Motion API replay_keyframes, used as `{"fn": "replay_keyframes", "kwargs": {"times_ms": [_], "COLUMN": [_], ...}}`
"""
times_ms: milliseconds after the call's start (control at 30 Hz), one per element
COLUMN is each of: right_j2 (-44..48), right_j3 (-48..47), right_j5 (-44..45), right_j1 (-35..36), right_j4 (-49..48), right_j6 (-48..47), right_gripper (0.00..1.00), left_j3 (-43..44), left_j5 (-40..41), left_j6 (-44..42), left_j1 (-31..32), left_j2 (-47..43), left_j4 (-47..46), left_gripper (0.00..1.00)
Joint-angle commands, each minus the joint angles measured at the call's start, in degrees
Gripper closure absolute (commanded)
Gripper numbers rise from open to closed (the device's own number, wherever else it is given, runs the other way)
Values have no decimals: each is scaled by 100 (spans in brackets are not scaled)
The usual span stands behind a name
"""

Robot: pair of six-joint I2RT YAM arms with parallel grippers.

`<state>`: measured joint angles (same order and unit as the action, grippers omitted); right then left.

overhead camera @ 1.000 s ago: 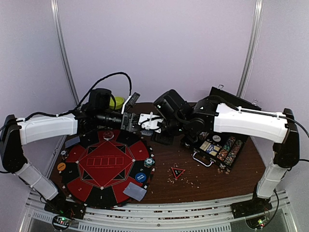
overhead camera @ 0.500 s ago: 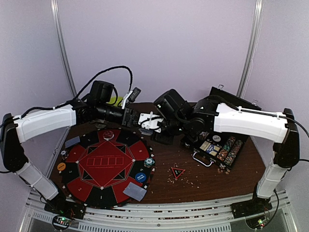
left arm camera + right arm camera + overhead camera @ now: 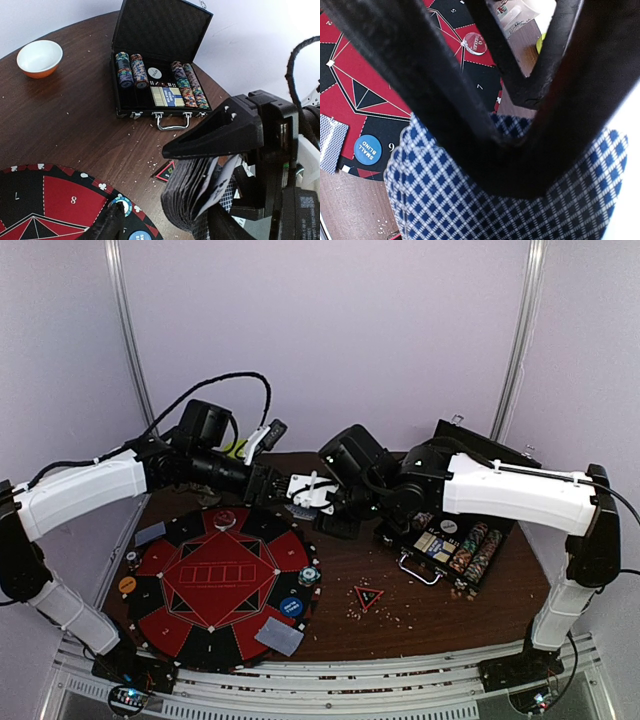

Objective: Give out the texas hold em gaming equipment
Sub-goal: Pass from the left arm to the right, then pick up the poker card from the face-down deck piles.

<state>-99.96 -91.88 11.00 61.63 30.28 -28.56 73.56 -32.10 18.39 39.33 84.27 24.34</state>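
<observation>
My right gripper is shut on a deck of blue-checked playing cards, held above the table's middle just beyond the red-black mat. The left wrist view shows the deck edge-on, one white-faced card fanned out. My left gripper is open beside it, fingers straddling the deck's end. On the mat lie two card piles, a blue button, an orange button, a striped chip and a clear button. The triangle marker lies on the wood.
The open black chip case with chip rows stands at the right; it also shows in the left wrist view. A white-orange bowl sits far back. A yellow-green object lies behind the left arm. Crumbs dot the wood near the marker.
My left arm has lifted and drawn slightly back and left from the right gripper. The right arm and its deck have stayed put.
</observation>
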Motion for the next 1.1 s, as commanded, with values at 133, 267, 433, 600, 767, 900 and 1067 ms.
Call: {"fn": "replay_keyframes", "kwargs": {"times_ms": [133,267,433,600,767,900,1067], "right_j2": [77,68,70,76,78,57,91], "right_j3": [-2,2,1,16,12,-14,10], "right_j5": [50,48,58,60,58,67,68], "right_j1": [-12,-19,-18,-11,-18,-12,-17], "right_j4": [47,43,32,36,38,60,52], "right_j6": [12,8,8,8,0,-1,-5], "right_gripper": [46,47,48,48,49,49,50], "left_j3": [248,241,238,229,310,545,466], "left_j5": [-160,-284,-528,-598,-214,-277,-254], "left_j6": [-122,-100,-105,-91,-136,-161,-195], "left_j1": [8,12,12,9,2,12,6], "left_j2": [-255,-250,-224,-296,-229,46,-109], "left_j4": [-115,-86,-67,-103,140,389,321], "left_gripper": [50,68,84,94,73,74,87]}}
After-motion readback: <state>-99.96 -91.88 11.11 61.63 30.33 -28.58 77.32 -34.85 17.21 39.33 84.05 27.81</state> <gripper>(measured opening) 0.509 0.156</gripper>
